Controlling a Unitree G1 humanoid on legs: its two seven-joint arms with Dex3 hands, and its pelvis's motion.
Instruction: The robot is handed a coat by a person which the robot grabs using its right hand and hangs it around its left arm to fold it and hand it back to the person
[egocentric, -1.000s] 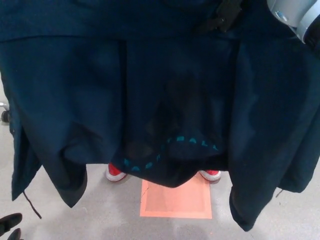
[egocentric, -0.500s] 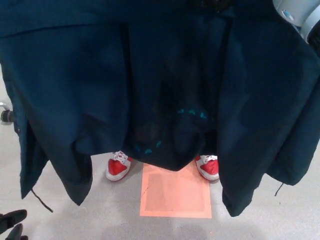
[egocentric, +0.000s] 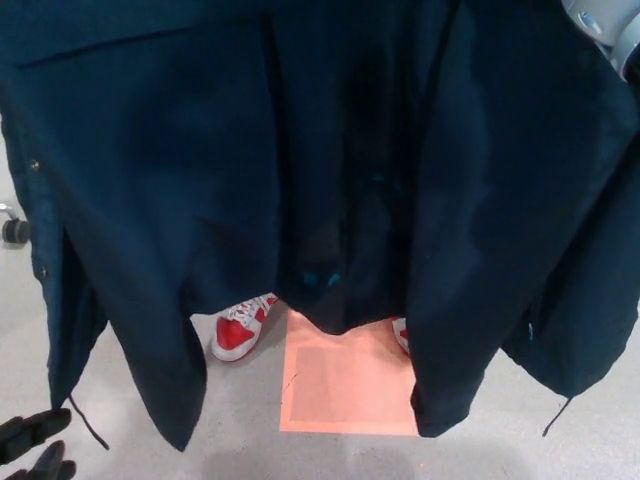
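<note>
A dark navy coat hangs across nearly the whole head view, its hem and drawcords dangling just above the floor. Snap buttons run down its left edge. Part of my grey-white right forearm shows at the top right corner above the coat; the right hand itself is out of sight. Two black fingertips of my left hand poke in at the bottom left corner, spread apart and holding nothing, below and apart from the coat. A person's red and white shoes stand behind the hem.
An orange square is marked on the grey floor under the coat's middle. A chair caster sits at the left edge. The person's other shoe is mostly hidden by the coat.
The coat has drawn in and shifted: the teal lettering has mostly folded out of sight, and the right panel now covers one shoe. My left fingertips have come slightly further into view.
</note>
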